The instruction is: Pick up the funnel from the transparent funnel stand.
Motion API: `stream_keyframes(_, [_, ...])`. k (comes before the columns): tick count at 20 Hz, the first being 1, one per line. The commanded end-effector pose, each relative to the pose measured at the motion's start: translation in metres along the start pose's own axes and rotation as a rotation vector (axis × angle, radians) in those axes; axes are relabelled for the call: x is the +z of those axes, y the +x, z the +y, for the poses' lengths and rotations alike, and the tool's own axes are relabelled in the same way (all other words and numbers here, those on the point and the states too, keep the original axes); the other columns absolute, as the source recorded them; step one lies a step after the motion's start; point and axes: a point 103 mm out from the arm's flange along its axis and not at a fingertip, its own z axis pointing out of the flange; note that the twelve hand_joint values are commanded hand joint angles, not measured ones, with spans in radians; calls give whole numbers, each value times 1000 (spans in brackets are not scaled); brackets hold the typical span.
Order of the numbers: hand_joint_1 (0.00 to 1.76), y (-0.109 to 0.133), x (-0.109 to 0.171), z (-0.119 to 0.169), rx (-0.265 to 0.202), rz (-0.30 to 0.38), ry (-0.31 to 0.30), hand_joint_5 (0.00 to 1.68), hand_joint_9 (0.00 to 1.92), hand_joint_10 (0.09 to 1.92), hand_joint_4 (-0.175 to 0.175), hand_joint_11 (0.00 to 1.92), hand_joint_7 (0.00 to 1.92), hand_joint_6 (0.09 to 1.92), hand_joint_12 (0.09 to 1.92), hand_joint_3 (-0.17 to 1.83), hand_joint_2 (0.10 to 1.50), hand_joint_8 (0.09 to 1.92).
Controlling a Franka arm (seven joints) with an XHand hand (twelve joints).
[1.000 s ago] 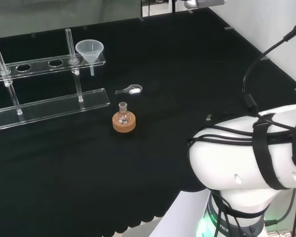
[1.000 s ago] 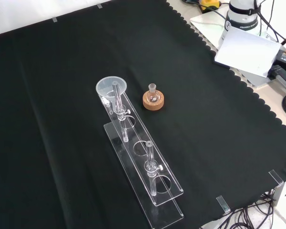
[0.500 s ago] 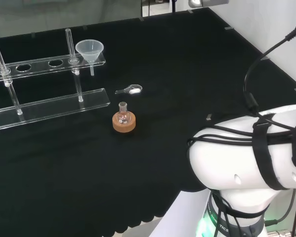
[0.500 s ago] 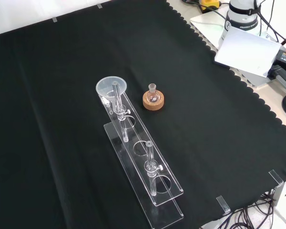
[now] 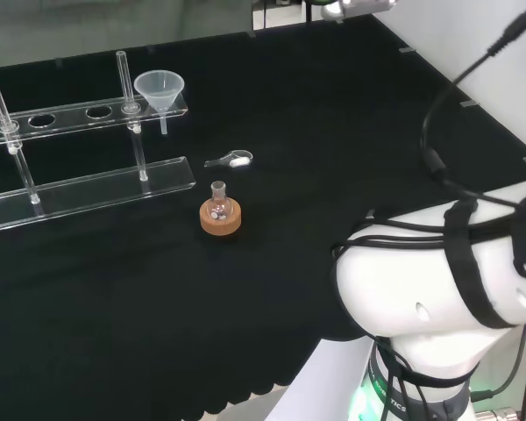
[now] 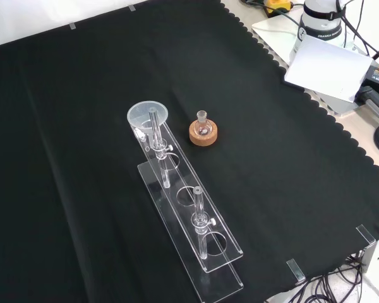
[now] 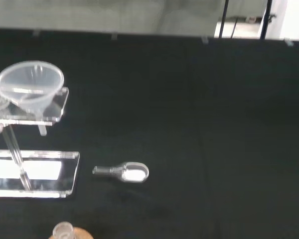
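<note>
Funnel seated at the stand's end, well away from the arm

Stand (image 5: 88, 184) is the landmark: a long clear rack with 2 upright posts lying across the black cloth (image 6: 290, 189). The arm's white link (image 5: 438, 281) sits at the head view's right, well apart from the stand, so the reach must run leftward and away across the cloth. The cork ring (image 5: 221, 219) with its small flask stands near the stand's base; a small scoop (image 7: 122, 172) lies just beyond that end. The funnel (image 5: 159, 89) sits upright in the top rail's end hole, stem down, mouth up. Whether the hand is open or closed, I cannot tell.
</note>
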Motion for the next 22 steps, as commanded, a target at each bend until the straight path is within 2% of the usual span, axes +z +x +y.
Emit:
stream_keyframes(1, [75, 20, 28, 39, -20, -33, 72, 73, 67, 737, -26, 110, 0, 87, 1405, 276, 952, 409])
stream_keyframes(6, [90, 31, 46, 74, -97, -60, 86, 69, 68, 749, -27, 107, 0, 87, 1410, 269, 947, 437])
stream_keyframes(12, [93, 50, 57, 105, -156, -84, 103, 67, 71, 755, -29, 106, 0, 87, 1412, 268, 950, 452])
stream_keyframes(18, [98, 65, 71, 118, -164, -105, 133, 67, 82, 762, -30, 104, 0, 87, 1414, 265, 953, 483])
stream_keyframes(22, [134, 74, 79, 125, -161, -116, 159, 107, 144, 770, -33, 105, 25, 87, 1419, 249, 943, 619])
